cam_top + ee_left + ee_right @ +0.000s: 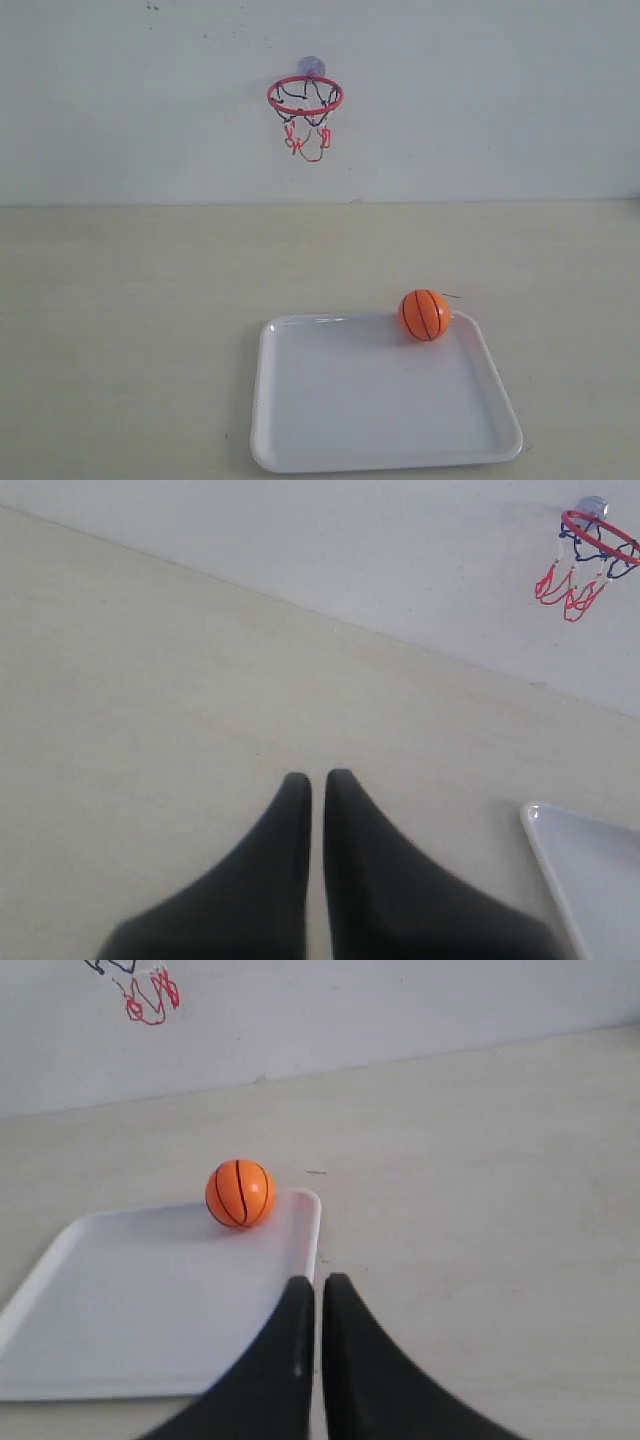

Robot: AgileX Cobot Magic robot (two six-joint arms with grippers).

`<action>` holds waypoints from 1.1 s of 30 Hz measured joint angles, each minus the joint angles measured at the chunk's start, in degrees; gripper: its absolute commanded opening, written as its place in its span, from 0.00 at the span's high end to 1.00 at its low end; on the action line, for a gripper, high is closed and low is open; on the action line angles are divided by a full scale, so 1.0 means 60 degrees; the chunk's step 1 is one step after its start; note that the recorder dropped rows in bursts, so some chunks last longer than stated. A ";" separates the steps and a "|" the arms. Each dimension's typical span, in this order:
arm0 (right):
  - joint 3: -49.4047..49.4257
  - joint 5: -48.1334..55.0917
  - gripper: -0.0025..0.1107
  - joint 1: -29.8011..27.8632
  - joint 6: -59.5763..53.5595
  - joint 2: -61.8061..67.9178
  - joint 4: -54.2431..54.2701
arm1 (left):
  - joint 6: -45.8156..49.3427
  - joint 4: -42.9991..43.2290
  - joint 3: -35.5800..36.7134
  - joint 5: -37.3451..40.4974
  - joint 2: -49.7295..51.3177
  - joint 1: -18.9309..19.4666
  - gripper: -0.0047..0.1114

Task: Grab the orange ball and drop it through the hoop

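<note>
The orange ball (425, 315) (240, 1193) rests in the far right corner of the white tray (290, 450) (100, 1340). High on the back wall hangs the hoop (305, 96) (597, 532), with a red ring, a string net and a bluish suction cup; the right wrist view catches only its net (150, 998). Neither arm appears in the exterior view. My left gripper (317, 778) is shut and empty over bare table, left of the tray. My right gripper (319, 1282) is shut and empty above the tray's right edge, short of the ball.
A pale wooden table (120, 300) runs back to a plain white wall (500, 100). A corner of the tray (585, 880) shows in the left wrist view.
</note>
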 measured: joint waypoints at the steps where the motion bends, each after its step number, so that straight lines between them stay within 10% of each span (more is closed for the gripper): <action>1: 0.0000 -0.0137 0.95 0.0000 0.0000 0.0000 0.0000 | 0.0000 0.0000 0.0000 0.0000 0.0000 0.0000 0.92; 11: 0.0000 -0.1350 0.95 0.0000 0.0000 0.0000 0.0037 | 0.0000 0.0000 0.0000 0.0000 0.0000 0.0000 0.92; 22: -0.0138 -0.6376 0.95 0.0000 -0.0508 -0.0014 0.0079 | 0.0000 0.0000 0.0000 0.0000 0.0000 0.0000 0.92; 33: -0.4057 -0.1653 0.95 0.0000 -0.0684 0.1012 0.0079 | 0.0000 0.0000 0.0000 0.0000 0.0000 0.0000 0.92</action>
